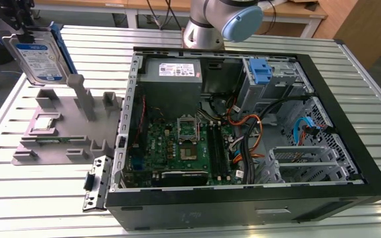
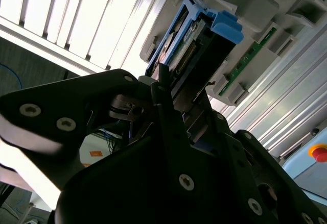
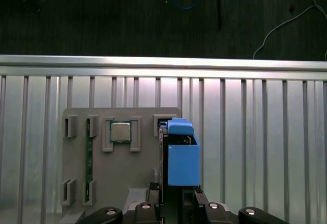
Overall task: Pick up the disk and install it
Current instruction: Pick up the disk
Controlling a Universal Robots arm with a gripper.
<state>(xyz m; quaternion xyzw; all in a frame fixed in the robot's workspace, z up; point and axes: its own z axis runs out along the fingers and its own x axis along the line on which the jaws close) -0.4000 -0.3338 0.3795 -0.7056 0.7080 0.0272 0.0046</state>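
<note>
The disk (image 1: 39, 55), silver with blue side rails, is hanging upright directly beneath the claw (image 1: 24, 35), clamped at its top edge, its white-and-blue label facing outward.

Black claw (image 1: 22, 27) clamped on a flat silver disk (image 1: 43, 57) with white-and-blue label and blue rails.
It hangs upright above a grey moulded plastic fixture (image 1: 51, 148), at the exterior view's left of the open black computer case (image 1: 243, 209) lying on the slatted metal counter (image 1: 31, 201).
</note>
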